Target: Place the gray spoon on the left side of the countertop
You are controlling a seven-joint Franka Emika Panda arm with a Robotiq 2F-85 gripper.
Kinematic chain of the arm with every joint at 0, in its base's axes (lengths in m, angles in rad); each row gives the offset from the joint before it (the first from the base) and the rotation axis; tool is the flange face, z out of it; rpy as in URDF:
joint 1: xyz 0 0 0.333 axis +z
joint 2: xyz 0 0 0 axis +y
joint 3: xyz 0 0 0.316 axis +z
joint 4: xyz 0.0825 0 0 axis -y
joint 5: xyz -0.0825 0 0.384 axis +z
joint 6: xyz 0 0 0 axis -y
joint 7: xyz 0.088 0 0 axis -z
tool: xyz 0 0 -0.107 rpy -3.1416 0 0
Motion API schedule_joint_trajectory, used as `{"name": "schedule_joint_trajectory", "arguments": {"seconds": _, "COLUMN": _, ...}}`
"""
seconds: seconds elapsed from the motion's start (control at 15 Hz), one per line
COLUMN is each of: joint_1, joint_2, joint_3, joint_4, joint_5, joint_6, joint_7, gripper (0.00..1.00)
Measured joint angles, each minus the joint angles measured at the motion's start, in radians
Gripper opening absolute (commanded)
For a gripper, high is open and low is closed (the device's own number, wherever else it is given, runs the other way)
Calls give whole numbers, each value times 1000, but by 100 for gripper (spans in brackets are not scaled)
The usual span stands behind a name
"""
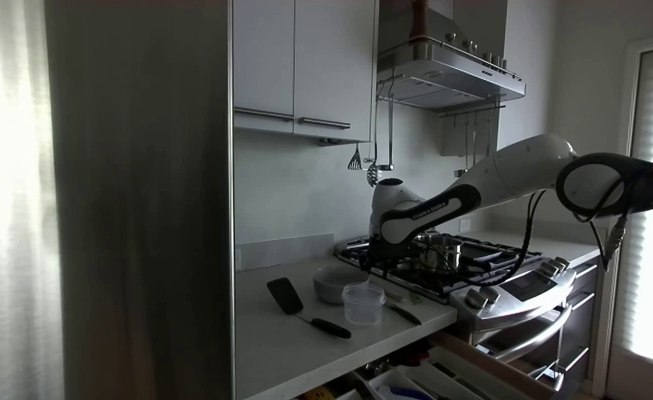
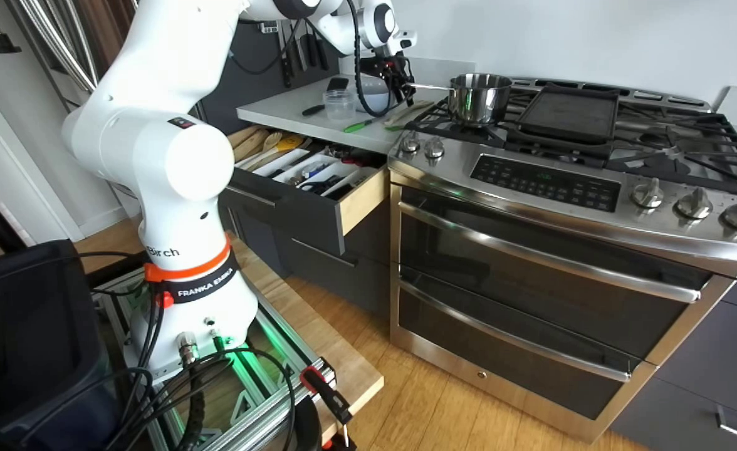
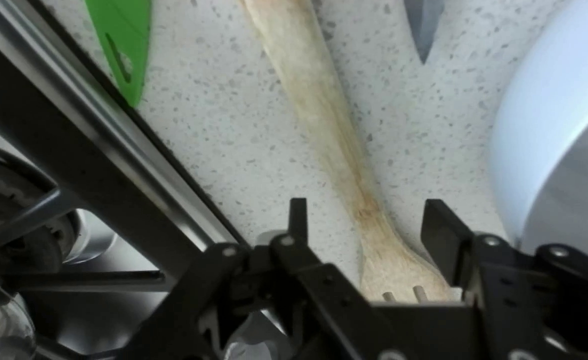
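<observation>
Wooden is the fork (image 3: 319, 95) over which I hold the pincer (image 3: 366, 212); the pincer is released, with jaws wide apart, one at each side of the fork's neck, and nothing seems clasped. I take the bowl (image 3: 569, 135) as landmark. The fork lies just beside it, toward the stove (image 2: 550, 181), so one jaw has only a narrow room next to the bowl's wall; I suppose this is why the jaws stand across the neck, where the wood is slim. The gray spoon of the task I cannot recognise anywhere on the counter (image 1: 282, 353). A gray pointed tip (image 3: 423, 27) near the bowl looks to me more like a blade. On the bowl's side away from the stove, perhaps the left which the task means, lies a dark spatula (image 1: 286, 296). The drawer (image 2: 306, 214), lower and in front of the bowl, is pulled out, probably for taking tools; whether the spoon is there, I cannot tell.
</observation>
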Motion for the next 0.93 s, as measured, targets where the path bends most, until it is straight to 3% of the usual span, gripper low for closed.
{"name": "schedule_joint_trajectory", "arguments": {"seconds": 0.2, "joint_1": -1, "joint_2": 0, "joint_3": -3, "joint_4": 10, "joint_5": 7, "joint_6": 0, "joint_7": -4, "gripper": 73}}
{"name": "schedule_joint_trajectory", "arguments": {"seconds": 0.93, "joint_1": -2, "joint_2": 11, "joint_3": -46, "joint_4": 18, "joint_5": 11, "joint_6": -23, "joint_7": 1, "gripper": 71}}
